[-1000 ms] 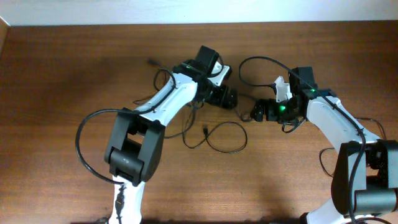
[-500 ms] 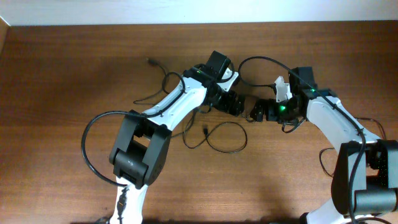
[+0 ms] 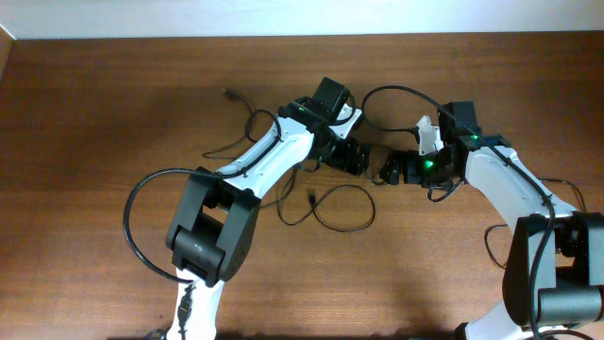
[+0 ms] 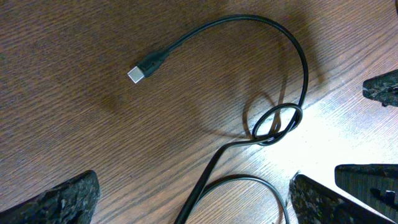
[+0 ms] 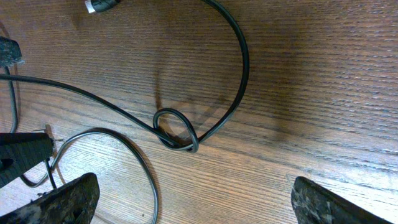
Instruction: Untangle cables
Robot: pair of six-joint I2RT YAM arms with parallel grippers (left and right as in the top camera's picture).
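two hands [image 3: 359,159] [image 3: 389,171] spread, one cable knot [image 4: 273,124]

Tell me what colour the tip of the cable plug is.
Silver tip, black cable; left wrist view shows it best.

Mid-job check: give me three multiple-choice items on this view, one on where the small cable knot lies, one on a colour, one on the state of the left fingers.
1. Where does the small knot in the cables lie?
A) on the table, between the left gripper and the right gripper
B) hanging off the table's edge
C) lifted in the air

2. What colour is the tip of the plug?
A) red
B) silver
C) blue

3. How do the left gripper's fingers stand?
A) shut on a cable
B) open, holding nothing
C) shut and empty

Answers:
1 A: both wrist views show the knot flat on the wood, with the other arm's fingers beyond it.
2 B: the tip shines metallic on the black plug.
3 B: the fingers sit wide apart and grip nothing.
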